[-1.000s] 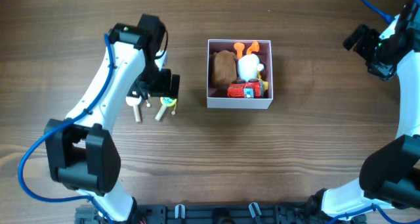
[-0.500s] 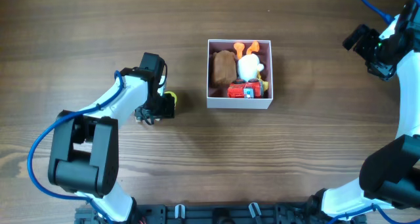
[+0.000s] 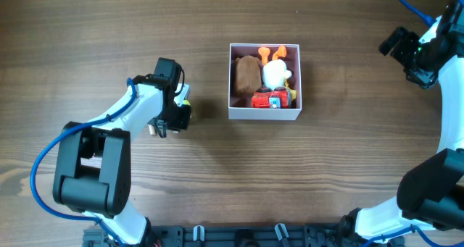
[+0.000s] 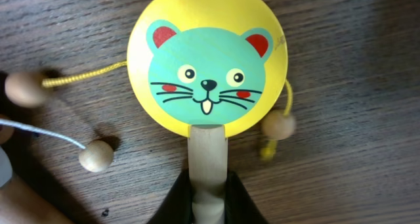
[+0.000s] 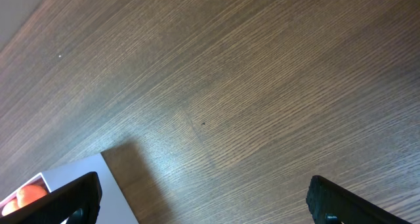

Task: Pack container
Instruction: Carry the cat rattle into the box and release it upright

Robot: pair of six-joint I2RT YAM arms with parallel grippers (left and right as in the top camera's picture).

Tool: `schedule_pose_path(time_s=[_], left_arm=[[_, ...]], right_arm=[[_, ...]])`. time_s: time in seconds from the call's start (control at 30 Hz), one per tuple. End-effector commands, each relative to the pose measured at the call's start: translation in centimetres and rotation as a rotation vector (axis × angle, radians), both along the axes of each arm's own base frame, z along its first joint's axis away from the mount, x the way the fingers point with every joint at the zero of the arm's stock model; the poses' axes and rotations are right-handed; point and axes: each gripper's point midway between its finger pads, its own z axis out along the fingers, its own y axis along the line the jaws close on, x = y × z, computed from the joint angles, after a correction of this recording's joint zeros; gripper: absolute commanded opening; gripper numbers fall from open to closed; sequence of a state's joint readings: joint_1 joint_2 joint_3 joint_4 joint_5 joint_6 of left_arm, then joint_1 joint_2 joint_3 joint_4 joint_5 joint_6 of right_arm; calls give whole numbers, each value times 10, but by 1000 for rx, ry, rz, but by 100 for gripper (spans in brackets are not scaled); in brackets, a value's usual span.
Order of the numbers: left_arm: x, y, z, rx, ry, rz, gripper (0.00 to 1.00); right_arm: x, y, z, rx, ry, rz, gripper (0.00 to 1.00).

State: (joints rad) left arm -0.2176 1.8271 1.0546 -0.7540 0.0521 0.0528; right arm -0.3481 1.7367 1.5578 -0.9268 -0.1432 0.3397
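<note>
Left pincer (image 4: 209, 201) pinched shut, low — right pincer (image 5: 203, 199) spread wide.

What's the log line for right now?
left gripper: shut on drum toy | right gripper: open, away | container: partly filled

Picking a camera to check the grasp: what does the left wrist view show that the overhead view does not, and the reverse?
Left wrist only: the mouse face on the yellow drum, and its wooden handle pinched between the fingers of the left gripper, with beads on strings beside it. Overhead only: the container with toys inside, and the right arm off at the far side. Both: the drum, though overhead shows just a yellow sliver, and the wooden table.
</note>
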Motion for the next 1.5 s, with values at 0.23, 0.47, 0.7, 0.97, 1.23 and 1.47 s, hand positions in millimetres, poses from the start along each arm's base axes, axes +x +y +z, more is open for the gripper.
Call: schedule_pose_path(time_s=[0.23,0.47,0.7,0.97,1.23,1.47], left_arm=[[3,-49,71,-89,28,-105,4],[56,-153,189,-202,-358,-400,4],[60,-214,158,-229,-390,-542,4],[87,-255,140,-381,-408,-310,4],[75,-294,149,-518,-361,-100,4],[65,-308,105,-493,-256,-15,22]], right_arm=[[0,3,-7,24,12,-2,100],[0,3,-7,24,12,-2,100],[0,3,-7,24,12,-2,100],[0,3,-7,24,12,-3,100],[0,3,-7,24,12,-2,100],[0,3,-7,24,12,-2,100]])
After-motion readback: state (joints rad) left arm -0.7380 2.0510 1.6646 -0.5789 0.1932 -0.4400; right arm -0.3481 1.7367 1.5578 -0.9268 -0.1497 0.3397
